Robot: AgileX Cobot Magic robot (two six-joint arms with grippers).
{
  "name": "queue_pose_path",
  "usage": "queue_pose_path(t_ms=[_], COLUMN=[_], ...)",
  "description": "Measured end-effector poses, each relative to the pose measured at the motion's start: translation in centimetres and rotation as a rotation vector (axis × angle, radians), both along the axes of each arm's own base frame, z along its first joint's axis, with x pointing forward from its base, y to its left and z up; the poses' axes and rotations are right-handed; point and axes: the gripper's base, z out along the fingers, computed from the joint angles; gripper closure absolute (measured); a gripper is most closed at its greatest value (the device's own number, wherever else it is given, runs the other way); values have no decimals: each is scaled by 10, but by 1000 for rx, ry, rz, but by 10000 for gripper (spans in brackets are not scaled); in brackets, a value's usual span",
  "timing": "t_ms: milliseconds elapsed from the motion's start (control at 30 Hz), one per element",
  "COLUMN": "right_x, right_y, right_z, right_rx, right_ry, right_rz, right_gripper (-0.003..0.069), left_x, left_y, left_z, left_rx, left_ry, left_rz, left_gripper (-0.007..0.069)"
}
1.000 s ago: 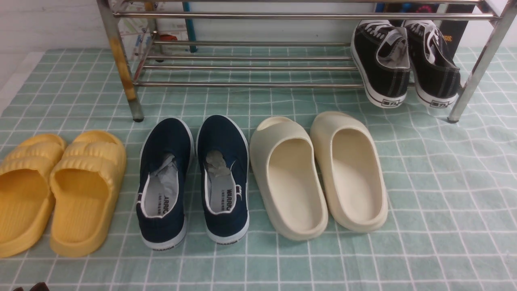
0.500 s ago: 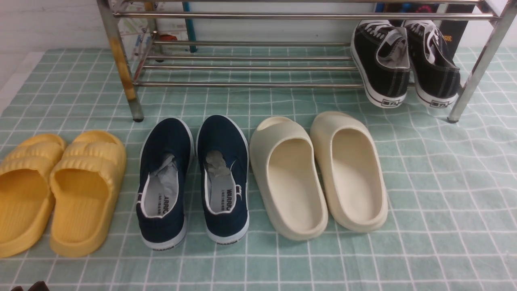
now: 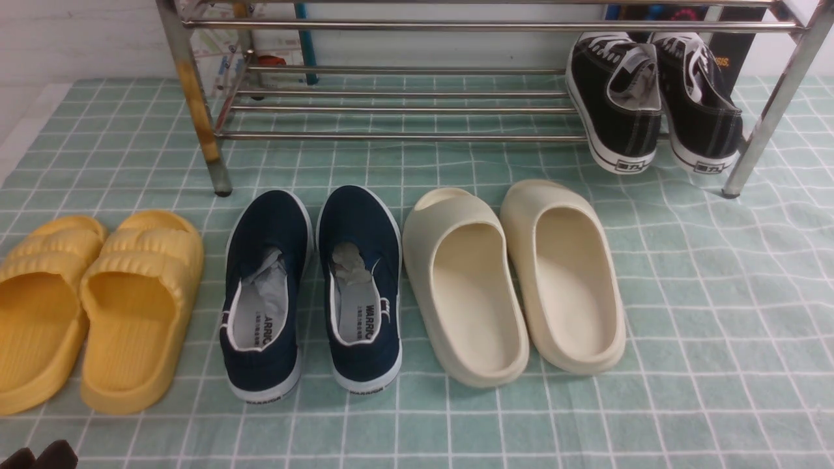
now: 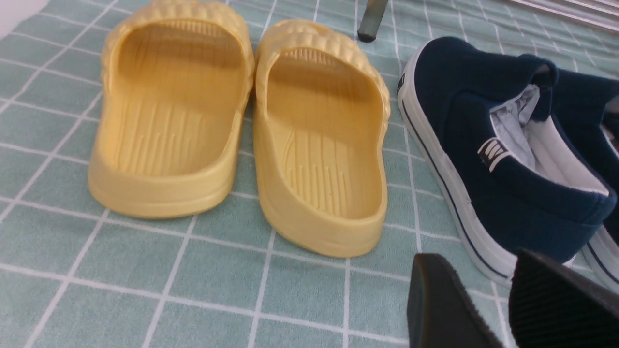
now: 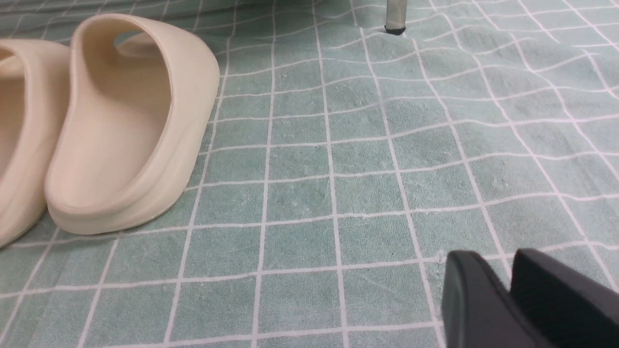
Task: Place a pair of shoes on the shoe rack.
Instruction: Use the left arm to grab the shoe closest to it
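in the front view, the 2 navy-blue canvas slip-ons (image 3: 358,221) stand side by side on the green checked cloth (image 3: 717,312), left of the middle of the frame. their toes point toward the chrome shoe rack (image 3: 404,137), and their collars are edged in white. grey insoles with "warrior" lettering show inside, with crumpled pale material further in. both shoes are upright and off the rack, which spans the top of the frame.

the 2 black lace-up sneakers (image 3: 625,111) sit at the upper right on the rack's lower shelf, their white-soled heels toward the camera. 2 cream slides (image 3: 475,286) lie near the centre, just beside the navy pair, and 2 yellow slides (image 3: 137,312) lie at the left edge and just in from it. behind the rack, at the upper left, is an upright printed panel with a blue edge (image 3: 305,45).

the left gripper (image 3: 40,454) reaches into the lower left corner of the front view, its dark tips apart. the left wrist view also shows a gap between them, with nothing held. the right gripper (image 5: 496,256) is seen only in its own wrist view, over the cloth; its tips are slightly apart, with nothing between them.
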Motion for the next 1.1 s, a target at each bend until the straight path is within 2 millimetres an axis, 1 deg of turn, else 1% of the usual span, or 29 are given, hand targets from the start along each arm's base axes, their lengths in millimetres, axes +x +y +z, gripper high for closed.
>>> queue_pose_path(t_ms=[133, 233, 300, 367, 433, 467, 533, 567, 600, 633, 667, 700, 733, 767, 800, 833, 867, 900, 967, 1033, 1067, 1100], right_x=[0, 0, 0, 0, 0, 0, 0, 0, 0, 0, 0, 0, 0, 0, 0, 0, 0, 0, 0, 0, 0, 0], right_y=[0, 0, 0, 0, 0, 0, 0, 0, 0, 0, 0, 0, 0, 0, 0, 0, 0, 0, 0, 0, 0, 0], right_z=[0, 0, 0, 0, 0, 0, 0, 0, 0, 0, 0, 0, 0, 0, 0, 0, 0, 0, 0, 0, 0, 0], right_rx=[0, 0, 0, 0, 0, 0, 0, 0, 0, 0, 0, 0, 0, 0, 0, 0, 0, 0, 0, 0, 0, 0], right_ry=[0, 0, 0, 0, 0, 0, 0, 0, 0, 0, 0, 0, 0, 0, 0, 0, 0, 0, 0, 0, 0, 0], right_rz=[0, 0, 0, 0, 0, 0, 0, 0, 0, 0, 0, 0, 0, 0, 0, 0, 0, 0, 0, 0, 0, 0], right_gripper=[496, 494, 493, 489, 485, 484, 481, 479, 478, 477, 474, 472, 470, 467, 464, 463, 461, 460, 456, 454, 453, 451], left_x=[1, 3, 3, 2, 0, -2, -7, -11, -12, -15, -19, -22, -24, -26, -26, -24, -21, -16, 3, 23, 28, 41], left_y=[0, 0, 0, 0, 0, 0, 0, 1, 1, 1, 2, 2, 2, 1, 1, 0, 0, 0, 0, 1, 1, 1], left_z=[7, 21, 25, 36, 45, 53, 64, 72, 73, 77, 87, 99, 108, 124, 135, 149, 159, 171, 184, 185, 185, 182], left_rx=[-1, -2, -2, -20, -65, -109, -194, -264, -275, -320, -390, -418, -426, -426, -414, -396, -378, -361, -327, -309, -309, -307], left_ry=[-77, -230, -279, -400, -500, -595, -718, -814, -829, -884, -943, -948, -941, -911, -879, -822, -768, -710, -543, -408, -380, -313], left_rz=[0, 0, 0, 1, 0, -5, -18, -32, -35, -46, -65, -74, -78, -79, -75, -67, -56, -44, -6, 23, 28, 40], left_gripper=[386, 386, 386, 386, 386, 386, 386, 387, 388, 391, 410, 447, 468, 532, 564, 617, 638, 638, 638, 638, 638, 638])
